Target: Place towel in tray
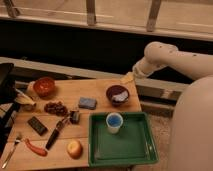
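A crumpled white towel (120,98) lies inside a dark bowl (116,92) at the table's back right. The green tray (135,150) sits at the front right of the table with a blue cup (114,121) standing in its far left part. My gripper (127,78) hangs on the white arm (170,56) just above the table's back edge, a little behind and to the right of the bowl. It is apart from the towel and nothing shows in it.
On the wooden table (100,85) lie a blue sponge (87,103), an orange bowl (44,86), grapes (55,107), a dark bar (37,125), a knife (56,135), an apple (74,148), a red pepper (36,148) and a fork (12,150). A railing runs behind.
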{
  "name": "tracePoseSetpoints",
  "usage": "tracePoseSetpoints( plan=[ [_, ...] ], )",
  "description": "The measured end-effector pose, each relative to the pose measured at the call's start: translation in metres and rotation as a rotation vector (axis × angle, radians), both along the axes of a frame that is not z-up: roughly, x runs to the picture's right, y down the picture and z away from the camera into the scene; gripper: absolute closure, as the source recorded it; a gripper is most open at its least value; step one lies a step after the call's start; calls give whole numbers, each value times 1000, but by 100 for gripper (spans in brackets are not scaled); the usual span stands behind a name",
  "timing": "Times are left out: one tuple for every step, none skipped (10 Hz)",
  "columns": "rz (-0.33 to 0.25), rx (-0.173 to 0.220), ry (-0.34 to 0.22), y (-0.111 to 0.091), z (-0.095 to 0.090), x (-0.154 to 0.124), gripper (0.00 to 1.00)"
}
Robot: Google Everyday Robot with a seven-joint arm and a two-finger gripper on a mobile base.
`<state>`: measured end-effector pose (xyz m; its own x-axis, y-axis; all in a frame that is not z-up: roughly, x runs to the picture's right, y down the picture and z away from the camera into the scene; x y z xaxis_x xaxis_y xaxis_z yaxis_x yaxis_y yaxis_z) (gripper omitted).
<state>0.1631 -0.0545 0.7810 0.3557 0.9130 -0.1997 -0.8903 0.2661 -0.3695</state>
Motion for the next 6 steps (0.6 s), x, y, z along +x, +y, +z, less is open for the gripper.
tracePoseSetpoints(
  plan=[
    [3, 1, 3, 1, 1, 1, 21],
    [12, 17, 25, 4, 6, 1, 21],
    [12, 24, 31, 8, 12, -2, 21],
    [9, 22, 37, 16, 25, -8, 21],
    [7, 9, 44, 25, 38, -7, 21],
    [6, -3, 44, 31, 47, -10, 21]
  ],
)
